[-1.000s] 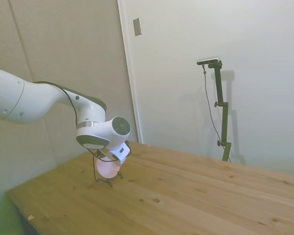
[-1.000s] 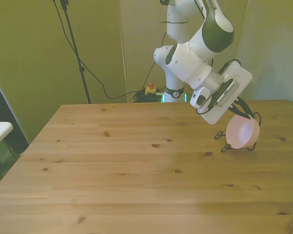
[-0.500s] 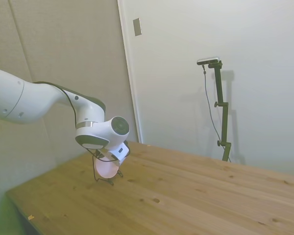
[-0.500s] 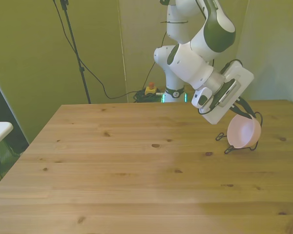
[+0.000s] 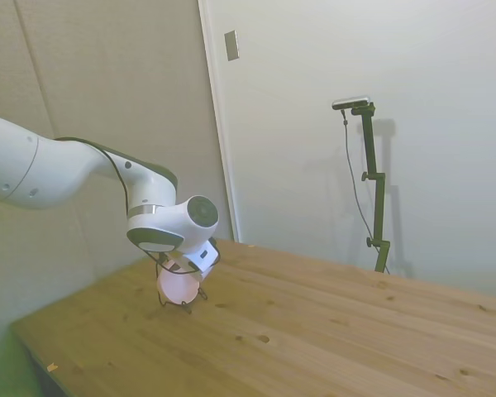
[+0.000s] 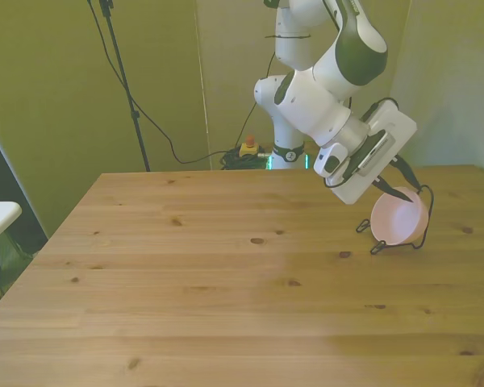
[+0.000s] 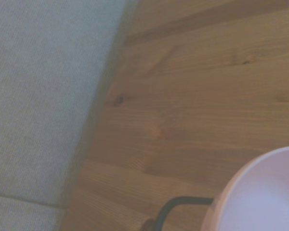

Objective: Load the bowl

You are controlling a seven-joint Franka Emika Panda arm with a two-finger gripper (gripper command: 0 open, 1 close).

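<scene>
Right now you have the bowl [image 6: 398, 223], small, round, smooth and pale pink, tipped on edge in the thin black wire rack [image 6: 369, 234] near the table [image 6: 226, 282] edge at the front view's right, its hollow facing the camera. Your gripper [image 6: 395, 187] sits at the bowl's upper rim, probably touching it, and the front view shows both fingers, standing slightly open
</scene>
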